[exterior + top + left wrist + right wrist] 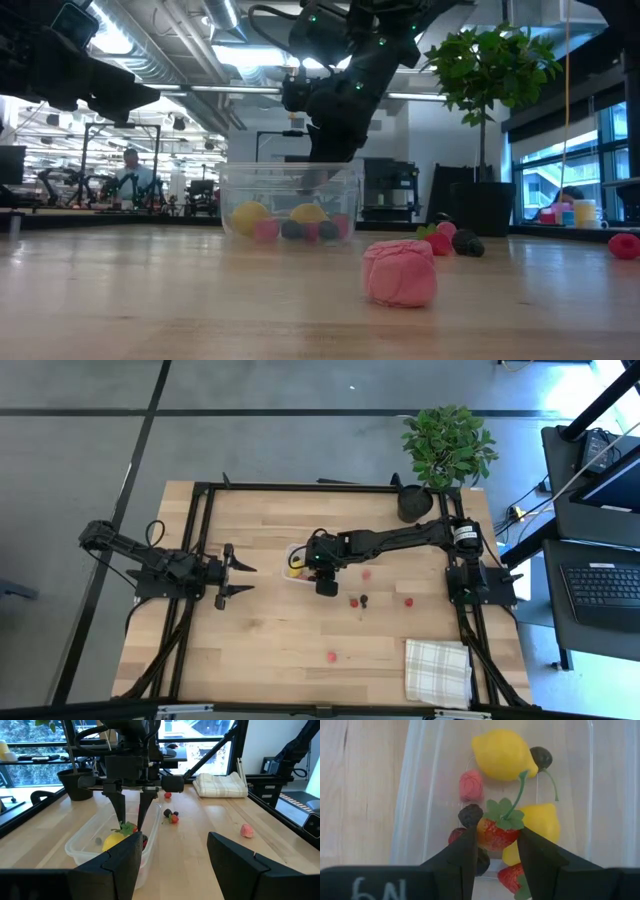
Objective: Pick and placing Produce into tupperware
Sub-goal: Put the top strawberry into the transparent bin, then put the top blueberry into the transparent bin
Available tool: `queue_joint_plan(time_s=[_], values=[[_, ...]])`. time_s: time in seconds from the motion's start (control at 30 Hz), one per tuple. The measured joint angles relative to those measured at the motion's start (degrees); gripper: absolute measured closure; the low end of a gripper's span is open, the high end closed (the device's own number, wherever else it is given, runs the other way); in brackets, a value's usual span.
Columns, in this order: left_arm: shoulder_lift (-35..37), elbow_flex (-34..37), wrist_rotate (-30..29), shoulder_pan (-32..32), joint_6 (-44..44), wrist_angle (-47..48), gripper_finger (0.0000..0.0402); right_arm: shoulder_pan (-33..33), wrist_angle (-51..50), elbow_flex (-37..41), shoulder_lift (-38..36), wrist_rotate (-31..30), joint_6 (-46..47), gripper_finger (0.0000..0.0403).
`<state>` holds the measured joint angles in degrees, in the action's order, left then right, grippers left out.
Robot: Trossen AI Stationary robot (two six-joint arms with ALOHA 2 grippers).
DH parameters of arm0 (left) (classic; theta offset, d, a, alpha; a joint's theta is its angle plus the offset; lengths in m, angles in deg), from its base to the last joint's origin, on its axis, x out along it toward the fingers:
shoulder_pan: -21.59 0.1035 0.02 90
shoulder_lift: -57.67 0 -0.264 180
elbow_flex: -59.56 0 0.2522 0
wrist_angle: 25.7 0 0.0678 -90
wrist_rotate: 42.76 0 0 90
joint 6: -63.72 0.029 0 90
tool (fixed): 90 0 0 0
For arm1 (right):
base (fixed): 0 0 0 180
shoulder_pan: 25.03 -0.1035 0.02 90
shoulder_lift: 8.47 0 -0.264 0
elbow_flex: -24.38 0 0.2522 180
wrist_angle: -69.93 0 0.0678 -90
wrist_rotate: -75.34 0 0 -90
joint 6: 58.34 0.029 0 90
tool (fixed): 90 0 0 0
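The clear tub [294, 574] stands mid-table and holds two yellow lemons [504, 754], a pink berry [471, 786], dark berries and another red piece. My right gripper [498, 851] reaches down into the tub [82, 846] and is shut on a red strawberry [492, 835] with a green leafy top. More produce lies on the wood to the right of the tub: red pieces [367, 573], a dark one [363, 600] and a pink one [332, 656]. My left gripper [240, 575] waits open, left of the tub. My right gripper pinches the strawberry's red body [495, 838] between its two fingertips [121, 815]. It comes from above, pointing down. The leafy top and stem [515, 795] stick out beyond the fingers. The strawberry [128, 828] is held over the other pieces, at about the height of the tub's rim.
A checked white cloth [437, 671] lies near the table's near right corner. A potted plant [446, 446] stands at the far right corner. A black frame [200, 540] runs around the work area. In the low view a pink piece [400, 272] lies nearest the camera.
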<state>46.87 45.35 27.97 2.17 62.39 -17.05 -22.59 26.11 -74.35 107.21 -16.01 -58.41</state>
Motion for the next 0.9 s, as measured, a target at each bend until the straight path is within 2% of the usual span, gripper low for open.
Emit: queue_joint_plan(time_s=[0.2, 0.53, 0.73, 0.9], values=[[0.0, 0.0, 0.0, 0.0, 0.0, 0.0, 0.0184, 0.0, 0.0, 0.0, 0.0, 0.0, -0.1, 0.0261], [0.0, 0.0, 0.0, 0.0, 0.0, 0.0, 0.0184, 0.0, 0.0, 0.0, 0.0, 0.0, 0.0, 0.0185], [0.0, 0.0, 0.0, 0.0, 0.0, 0.0, 0.0184, 0.0, -0.1, 0.0, 0.0, 0.0, 0.0, 0.0167], [0.0, 0.0, 0.0, 0.0, 0.0, 0.0, 0.0184, 0.1, -7.9, -2.5, -0.4, 0.0, 4.0, 0.0167]])
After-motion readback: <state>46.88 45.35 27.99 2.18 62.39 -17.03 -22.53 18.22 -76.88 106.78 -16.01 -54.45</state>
